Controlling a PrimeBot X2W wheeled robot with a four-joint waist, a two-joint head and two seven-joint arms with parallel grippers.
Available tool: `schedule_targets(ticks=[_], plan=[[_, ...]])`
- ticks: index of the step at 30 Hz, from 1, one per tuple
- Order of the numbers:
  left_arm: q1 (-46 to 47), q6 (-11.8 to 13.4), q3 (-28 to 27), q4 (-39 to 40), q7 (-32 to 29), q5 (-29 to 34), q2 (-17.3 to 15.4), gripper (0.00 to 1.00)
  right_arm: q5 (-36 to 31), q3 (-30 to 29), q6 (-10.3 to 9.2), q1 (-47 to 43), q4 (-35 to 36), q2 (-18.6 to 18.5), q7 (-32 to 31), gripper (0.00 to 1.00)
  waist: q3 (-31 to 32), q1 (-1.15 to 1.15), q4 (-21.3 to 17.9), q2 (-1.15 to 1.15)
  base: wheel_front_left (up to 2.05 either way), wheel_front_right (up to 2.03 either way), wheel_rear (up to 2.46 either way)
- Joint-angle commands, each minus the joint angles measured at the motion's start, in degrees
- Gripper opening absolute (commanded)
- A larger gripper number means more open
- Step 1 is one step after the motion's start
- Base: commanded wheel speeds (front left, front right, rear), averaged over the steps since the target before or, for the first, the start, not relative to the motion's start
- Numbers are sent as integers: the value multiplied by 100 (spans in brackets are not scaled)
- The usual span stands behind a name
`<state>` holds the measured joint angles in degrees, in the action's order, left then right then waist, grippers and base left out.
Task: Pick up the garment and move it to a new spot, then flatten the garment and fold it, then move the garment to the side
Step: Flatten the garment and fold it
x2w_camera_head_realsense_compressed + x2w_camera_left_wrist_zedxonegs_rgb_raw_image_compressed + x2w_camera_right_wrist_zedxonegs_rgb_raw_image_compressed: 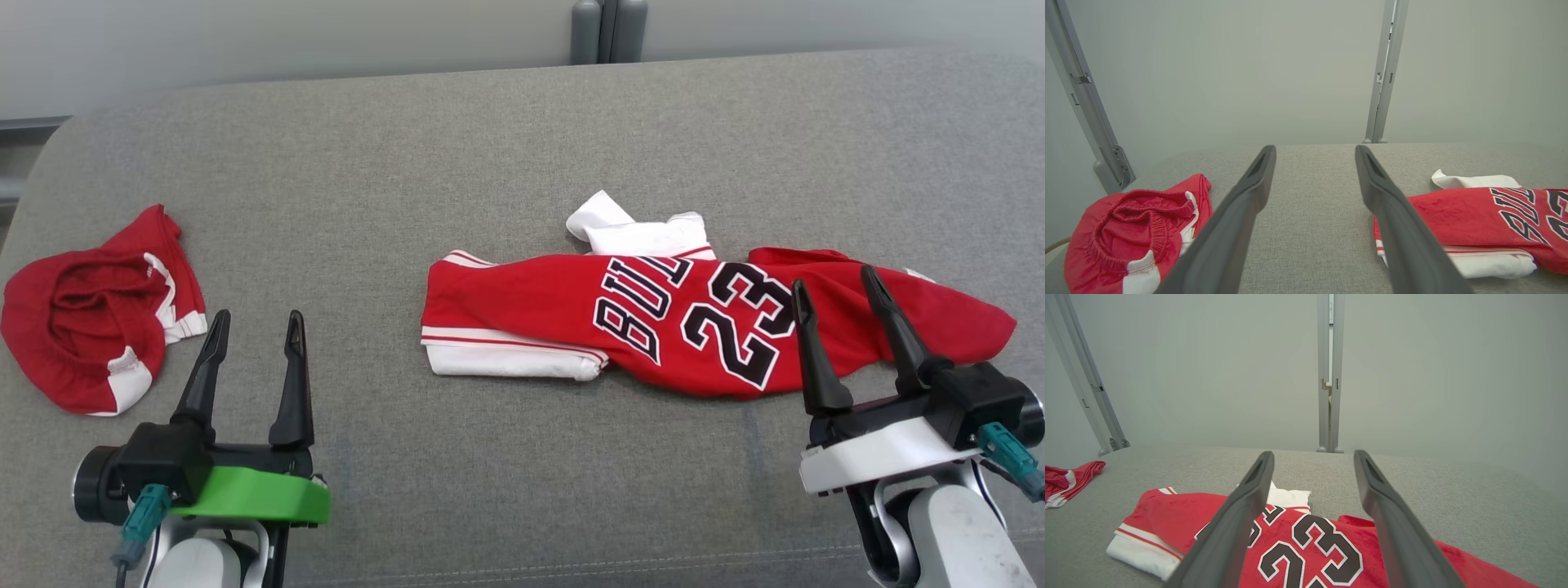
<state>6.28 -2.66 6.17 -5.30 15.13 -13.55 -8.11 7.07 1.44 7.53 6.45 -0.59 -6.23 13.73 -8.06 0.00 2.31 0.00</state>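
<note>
Jersey lies bunched and twisted, so folding seems not yet begun; left gripper and right gripper gape empty. Next: pinch its right end.

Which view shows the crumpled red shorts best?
Head view: the red shorts lie nearly whole, left of the left gripper. The left wrist view shows them cut by its bottom edge; the right wrist view catches one corner.

head: high, looking down on grey bench | wrists: low, facing far edge | shared: red jersey, all three
</note>
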Motion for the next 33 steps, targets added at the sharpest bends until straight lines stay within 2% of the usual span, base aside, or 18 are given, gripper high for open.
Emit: schedule_targets(ticks=[1, 9, 18, 21, 28, 33], plan=[[-99, 27, 14, 41, 0, 42, 18, 100, 52, 25, -8, -144, -26, 6, -7, 100, 98, 0, 30, 0, 0, 0, 0], [-257, -6, 45, -25, 0, 9, 32, 100, 115, 47, -8, -487, -43, 96, -56, 100, 246, 0, 47, 0, 0, 0, 0], [-211, -8, 97, -106, 0, 36, 17, 100, 152, 146, -8, -459, -28, 111, -89, 100, 208, 0, 64, 0, 0, 0, 0], [-44, -116, 219, -174, -82, -19, 6, 100, 158, 148, -8, -418, 5, 98, -95, 100, 144, 0, 82, 0, 0, 0, 0], [482, -430, 978, -771, -983, -334, -26, 100, 138, 274, -8, -270, 37, 48, -127, 100, -75, 0, -14, 0, 0, 0, 0], [948, -484, 1908, -1233, -1506, -637, -208, 100, 154, 365, -8, -171, 38, 36, -110, 100, -328, 0, -183, 0, 0, 0, 0]])
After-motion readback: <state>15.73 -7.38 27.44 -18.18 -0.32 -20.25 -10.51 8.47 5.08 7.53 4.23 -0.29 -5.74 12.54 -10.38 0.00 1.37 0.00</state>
